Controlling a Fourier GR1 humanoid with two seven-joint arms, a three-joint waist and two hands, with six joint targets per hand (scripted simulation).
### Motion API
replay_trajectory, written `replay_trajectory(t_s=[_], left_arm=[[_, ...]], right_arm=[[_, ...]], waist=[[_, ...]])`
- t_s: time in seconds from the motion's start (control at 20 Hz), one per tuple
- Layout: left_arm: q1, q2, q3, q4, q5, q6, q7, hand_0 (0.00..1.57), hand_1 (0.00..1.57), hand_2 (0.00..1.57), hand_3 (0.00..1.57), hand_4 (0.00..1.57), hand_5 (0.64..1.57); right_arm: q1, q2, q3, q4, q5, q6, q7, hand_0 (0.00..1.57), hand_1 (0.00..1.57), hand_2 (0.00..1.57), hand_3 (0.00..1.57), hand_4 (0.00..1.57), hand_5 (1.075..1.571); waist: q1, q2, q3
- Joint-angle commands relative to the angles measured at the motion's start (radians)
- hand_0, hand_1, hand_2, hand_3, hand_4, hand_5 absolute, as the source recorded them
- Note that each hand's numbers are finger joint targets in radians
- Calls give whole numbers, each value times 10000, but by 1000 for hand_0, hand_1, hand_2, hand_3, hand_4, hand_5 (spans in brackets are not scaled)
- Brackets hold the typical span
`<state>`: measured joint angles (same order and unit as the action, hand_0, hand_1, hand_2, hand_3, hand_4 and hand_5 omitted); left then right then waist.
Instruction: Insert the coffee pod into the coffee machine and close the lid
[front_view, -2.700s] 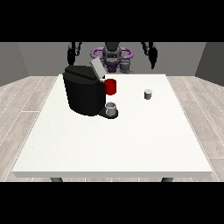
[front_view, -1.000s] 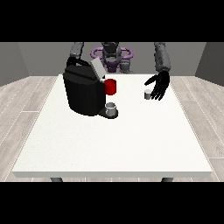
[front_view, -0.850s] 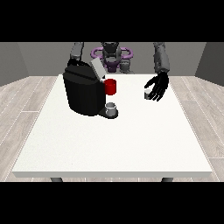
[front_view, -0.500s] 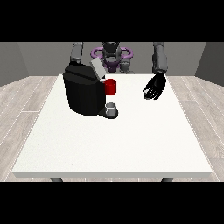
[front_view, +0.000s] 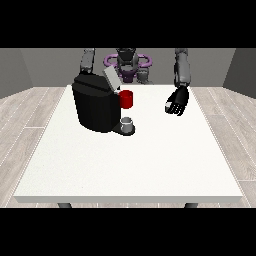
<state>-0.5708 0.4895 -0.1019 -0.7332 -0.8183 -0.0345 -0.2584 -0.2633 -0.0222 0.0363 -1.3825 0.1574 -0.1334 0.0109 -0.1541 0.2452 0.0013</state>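
At the view's left stands the one boxy black coffee machine (front_view: 96, 106) on the large white table (front_view: 130, 160), its grey lid (front_view: 111, 78) tilted up and open at the top. Behind the machine one grey forearm rises; the hand at the view's left is hidden by the machine body, so I cannot tell how its fingers lie. On the machine's right side sits one red cylindrical part (front_view: 127, 99), and below it one small grey cup (front_view: 128, 122) rests on the machine's base.

Further right, the black hand at the view's right (front_view: 176, 102) hangs low over the table near its far edge, fingers curved downward. The small coffee pod is partly visible in the front view: it peeks out at this hand's fingertips, so I judge it lies under or within those curved fingers, but whether they close round it cannot be told.

The relation that matters: the open lid and the pod slot beneath it lie to the left of this hand, up and across a stretch of bare table, well apart. This hand is plainly the nearer one to where the pod is; the other arm is nearer the lid, and so better placed to close it.

Count: one machine, one lid, one cup, one pod partly in sight, one hand seen.
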Motion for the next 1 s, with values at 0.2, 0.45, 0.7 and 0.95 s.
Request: replay_trajectory(t_s=[0.2,0.45,0.7,0.95], left_arm=[[-356,-375,123,660,-507,171,-620,1149,1149,1257,1162,466,1571],[-1012,-530,806,349,573,-764,-1156,1433,1433,1423,1352,489,1571],[-1511,-769,808,302,627,-2051,-334,1413,1413,1400,1314,515,1571],[-2199,-1139,512,-518,539,-3037,125,1418,1418,1400,1334,534,1571]], right_arm=[[87,126,-444,999,-256,-122,-792,0,0,0,0,0,1571],[178,-190,-370,1389,385,-595,-315,0,0,0,0,0,1571],[392,-294,-433,1817,320,-395,-229,0,0,0,0,0,1571],[314,-225,-628,2845,381,-601,-783,0,0,0,0,0,1571]], waist=[[319,-328,-13],[477,-581,-17],[258,-1426,-12],[634,-1721,-8]])
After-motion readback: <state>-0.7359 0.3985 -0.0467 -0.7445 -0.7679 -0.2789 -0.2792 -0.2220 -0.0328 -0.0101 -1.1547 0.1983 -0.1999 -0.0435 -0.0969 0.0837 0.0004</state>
